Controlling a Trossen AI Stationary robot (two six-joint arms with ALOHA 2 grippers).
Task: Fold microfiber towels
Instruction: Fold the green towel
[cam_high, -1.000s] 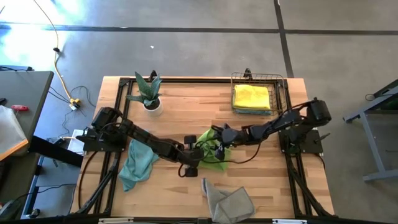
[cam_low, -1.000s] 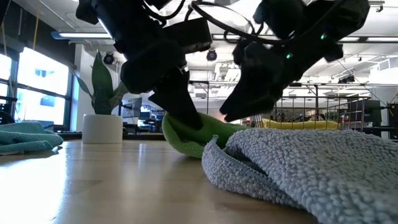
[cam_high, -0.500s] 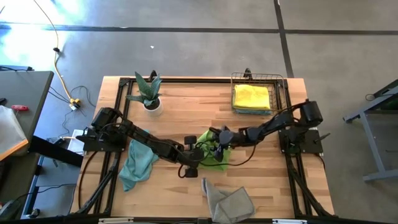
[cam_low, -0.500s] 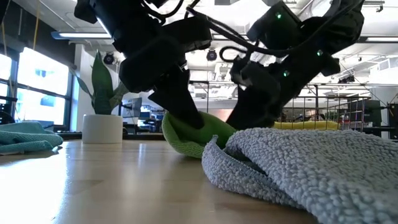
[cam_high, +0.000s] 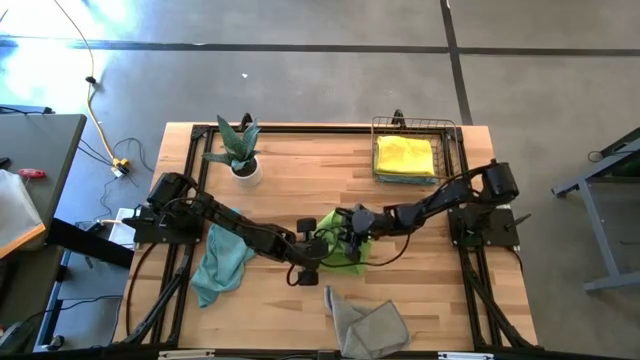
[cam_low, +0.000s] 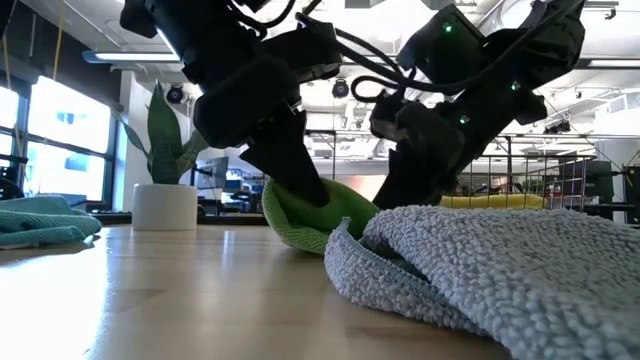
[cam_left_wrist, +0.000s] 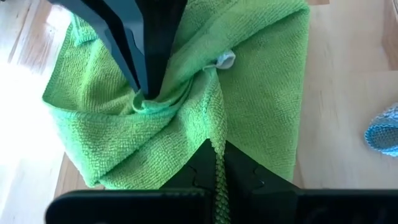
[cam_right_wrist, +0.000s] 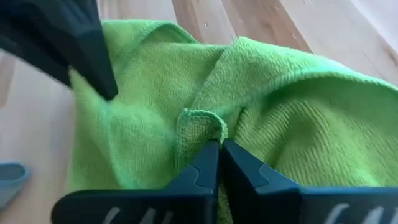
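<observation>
A: Nearest the table's front edge lies the rumpled grey microfiber towel (cam_high: 366, 322), untouched. Just beyond it, mid-table, is the lime green microfiber towel (cam_high: 343, 248), bunched.

B: Both grippers have it?

A: Yes. The left gripper (cam_left_wrist: 216, 163) pinches a hem edge; the right gripper (cam_right_wrist: 219, 151) is pressed together on a corner fold.

B: Then draw the two corners apart evenly, keeping both pinches firm, before folding. Farther back, the yellow towel (cam_high: 405, 156) sits in the copper wire basket (cam_high: 450, 128).

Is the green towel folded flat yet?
No. The green towel is bunched, pinched by the left gripper and right gripper.
</observation>
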